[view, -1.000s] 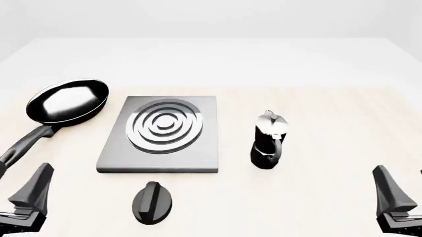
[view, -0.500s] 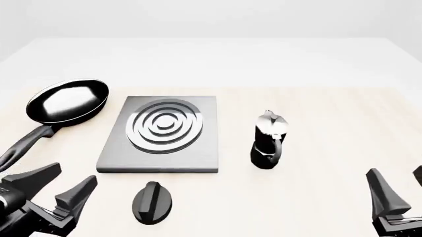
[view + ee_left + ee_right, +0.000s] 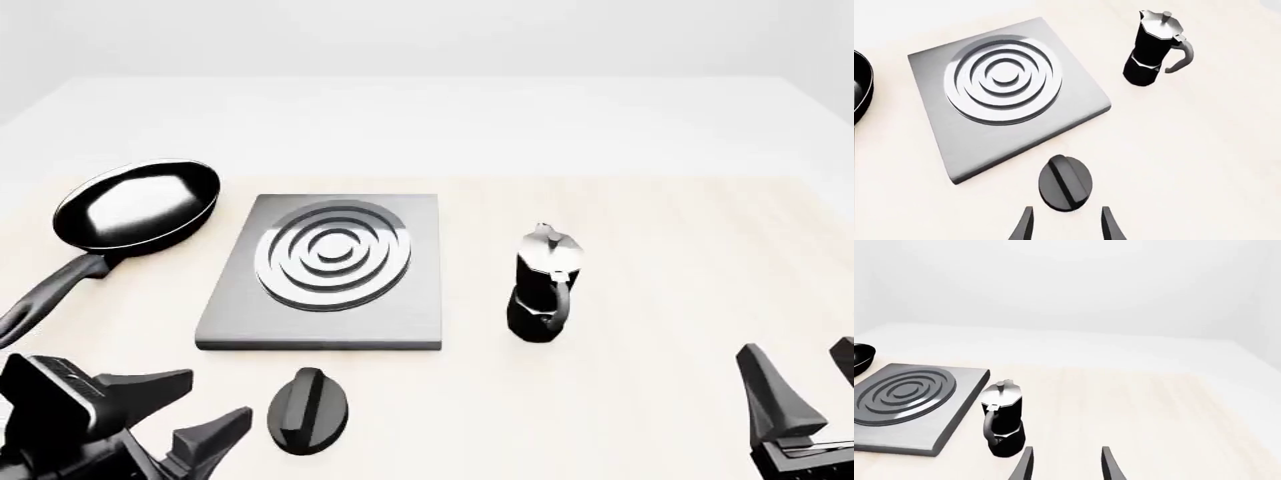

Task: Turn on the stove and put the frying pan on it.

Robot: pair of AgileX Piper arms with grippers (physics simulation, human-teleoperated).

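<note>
The frying pan [image 3: 134,205] lies at the left of the table, its long handle [image 3: 47,295] pointing toward me; only its rim [image 3: 859,85] shows in the left wrist view. Right of it sits the grey stove [image 3: 327,310] with silver rings [image 3: 1004,80], nothing on it. The black oval knob [image 3: 310,410] lies in front of the stove. My left gripper [image 3: 216,395] is open just left of the knob, its fingers [image 3: 1024,226] pointing at the knob [image 3: 1065,182] without touching. My right gripper [image 3: 801,362] is open at the near right, empty.
A black-and-silver moka pot [image 3: 545,285] stands upright right of the stove, between it and my right gripper [image 3: 1064,457]; it also shows in the right wrist view as the moka pot [image 3: 1002,420] beside the stove [image 3: 907,405].
My left gripper has swung from the near left edge rightward, turning toward the knob. The right gripper has sunk slightly. Pan, stove, knob and pot have not moved.
</note>
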